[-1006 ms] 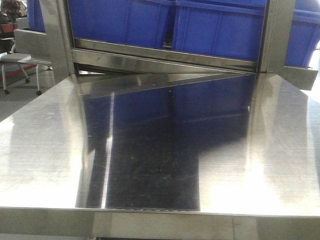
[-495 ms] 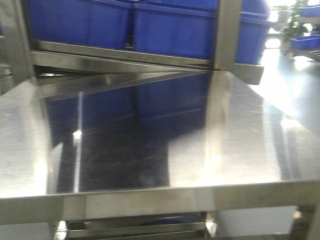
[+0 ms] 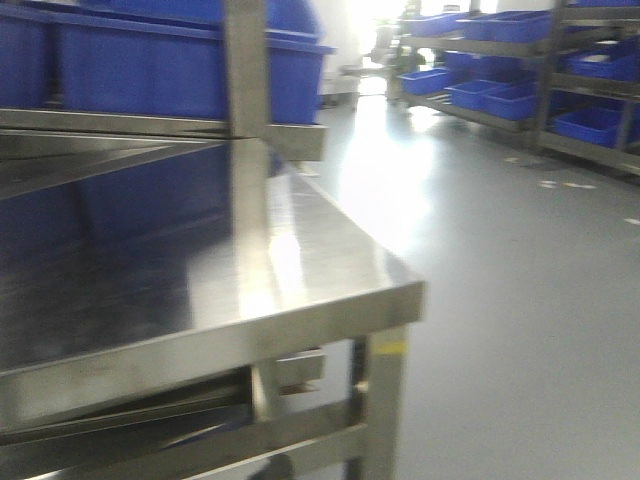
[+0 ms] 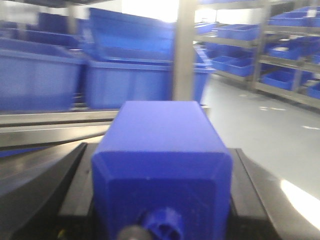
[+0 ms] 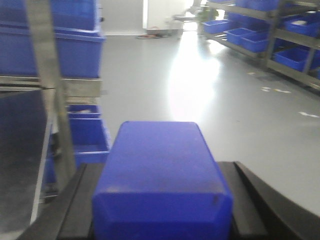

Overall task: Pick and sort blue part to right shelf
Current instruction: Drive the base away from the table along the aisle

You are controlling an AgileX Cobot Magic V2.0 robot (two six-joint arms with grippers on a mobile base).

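Note:
In the left wrist view a blue part (image 4: 161, 175) fills the foreground, its short nub pointing at the camera. My left gripper (image 4: 160, 150) is shut on it, with a black finger pressed against each side. The right wrist view shows a second blue part (image 5: 161, 180), and my right gripper (image 5: 162, 167) is shut on it the same way. Across the grey floor at the far right stands the right shelf (image 3: 520, 105), a steel rack with blue bins in tiers. Neither gripper shows in the front view.
The shiny steel table (image 3: 300, 290) takes up the left of the front view, its corner leg (image 3: 385, 400) close by. Behind it a steel rack post (image 3: 247, 90) and large blue bins (image 3: 150, 65) rise. Open grey floor (image 3: 520, 300) lies to the right.
The front view has swung to the right. The table and the bins behind it slid to the left, and the open floor and the far rack came into view.

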